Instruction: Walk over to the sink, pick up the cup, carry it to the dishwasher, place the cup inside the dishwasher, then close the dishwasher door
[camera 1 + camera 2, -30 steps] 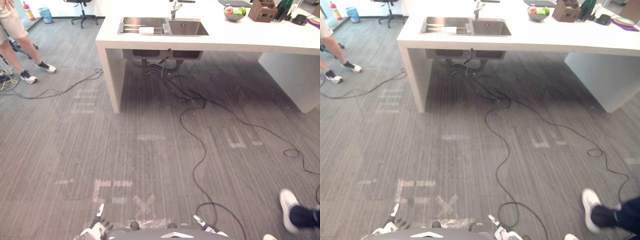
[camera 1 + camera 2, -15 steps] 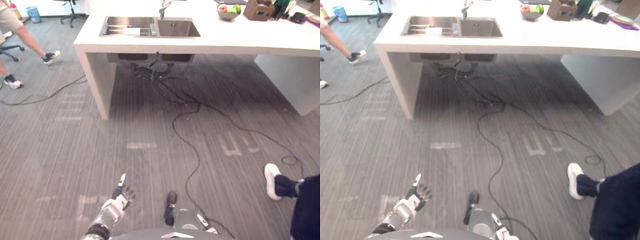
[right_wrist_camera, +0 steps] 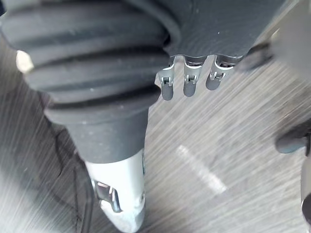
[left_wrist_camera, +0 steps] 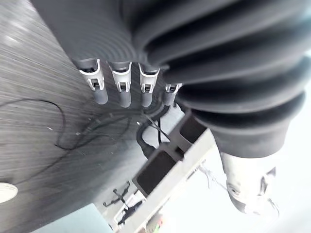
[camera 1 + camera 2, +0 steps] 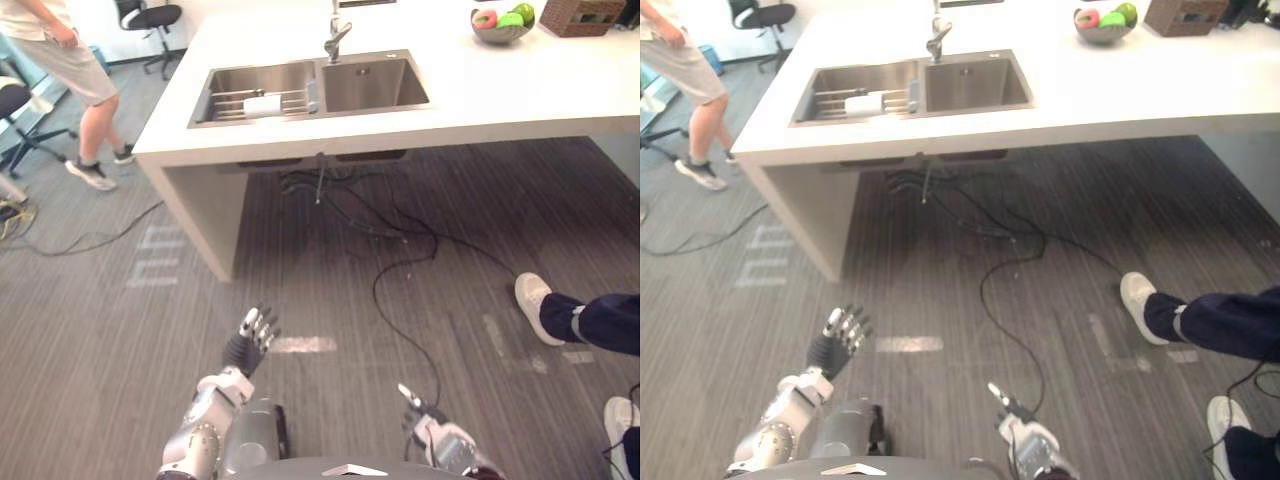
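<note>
A steel double sink (image 5: 318, 96) is set in the white counter (image 5: 480, 95) ahead of me. In its left basin a white cup-like object (image 5: 262, 103) lies on a wire rack. My left hand (image 5: 250, 345) hangs low over the carpet, well short of the counter, with relaxed fingers (image 4: 121, 92) and nothing in it. My right hand (image 5: 428, 425) sits at the lower edge, also with nothing in it, its fingers (image 3: 187, 80) loose above the floor.
Black cables (image 5: 400, 260) trail over the carpet from under the sink. A person's legs in dark trousers and white shoes (image 5: 540, 305) stand close at the right. Another person (image 5: 70, 70) stands at the far left by an office chair (image 5: 150, 20). A fruit bowl (image 5: 500, 25) is on the counter.
The camera has moved closer to the counter, so the sink looks larger. My left hand has swung further forward. The person at the right has stepped toward the counter.
</note>
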